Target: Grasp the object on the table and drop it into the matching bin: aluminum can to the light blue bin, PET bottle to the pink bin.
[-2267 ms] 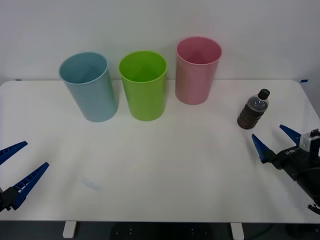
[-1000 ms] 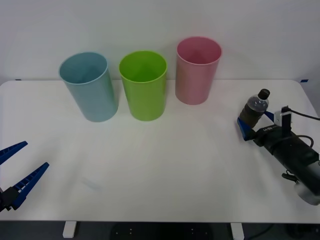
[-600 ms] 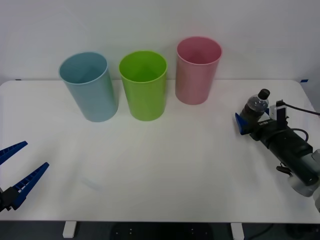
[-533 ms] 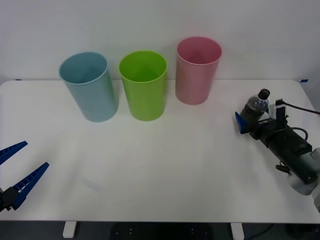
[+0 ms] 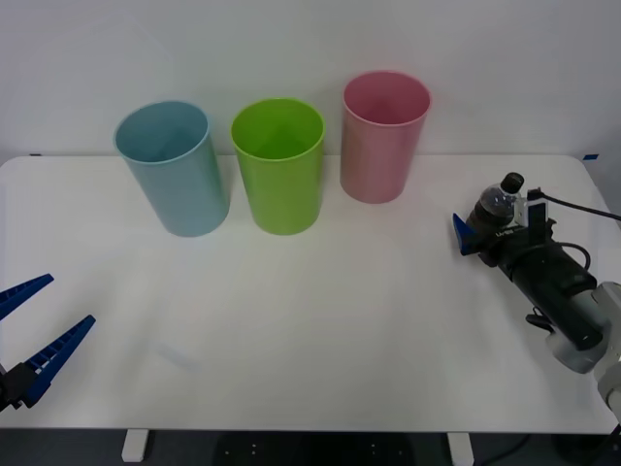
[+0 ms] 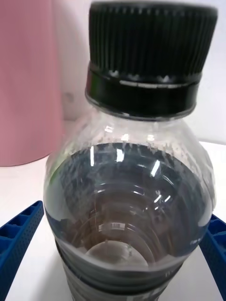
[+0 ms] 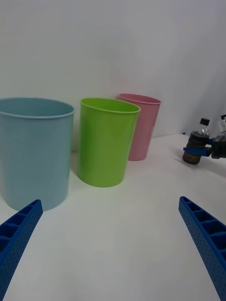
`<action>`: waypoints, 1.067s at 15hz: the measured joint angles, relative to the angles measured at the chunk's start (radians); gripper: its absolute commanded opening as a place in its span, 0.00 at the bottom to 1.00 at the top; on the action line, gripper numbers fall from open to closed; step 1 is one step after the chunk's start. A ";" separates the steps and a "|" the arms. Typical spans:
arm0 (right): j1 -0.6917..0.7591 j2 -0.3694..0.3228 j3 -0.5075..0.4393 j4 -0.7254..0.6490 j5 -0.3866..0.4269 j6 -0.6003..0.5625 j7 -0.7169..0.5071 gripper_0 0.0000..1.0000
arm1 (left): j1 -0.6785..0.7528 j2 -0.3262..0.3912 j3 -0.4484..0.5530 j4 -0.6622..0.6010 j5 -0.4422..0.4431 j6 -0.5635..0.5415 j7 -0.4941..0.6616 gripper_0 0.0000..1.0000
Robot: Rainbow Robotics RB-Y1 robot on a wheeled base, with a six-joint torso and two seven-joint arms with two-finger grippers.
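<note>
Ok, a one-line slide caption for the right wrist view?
Right pincer straddling the upright bottle, blue fingers at either side of it, pink bin behind.

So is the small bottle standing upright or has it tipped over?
Upright. The bottle stands on the table with its black cap on top, between the right hand's blue fingers.

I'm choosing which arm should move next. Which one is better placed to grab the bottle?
Right. The right pincer already straddles the bottle, fingers either side. The left pincer waits open above the table's left edge.
</note>
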 measured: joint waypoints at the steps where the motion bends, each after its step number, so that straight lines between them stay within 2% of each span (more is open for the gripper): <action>1: -0.001 0.000 0.000 0.000 0.000 0.001 0.001 0.26 | 0.000 0.000 0.000 0.000 0.000 0.000 0.000 1.00; 2: 0.000 0.000 0.000 0.000 0.000 0.000 0.002 0.07 | 0.000 0.000 0.000 0.000 0.000 0.000 0.000 1.00; 3: 0.000 0.000 0.000 0.000 0.000 -0.001 0.004 0.00 | 0.000 0.000 0.000 0.000 0.000 0.000 0.000 1.00; 16: 0.012 -0.001 0.002 -0.022 0.000 -0.036 -0.015 0.00 | 0.000 0.000 0.000 0.000 0.000 0.000 0.000 1.00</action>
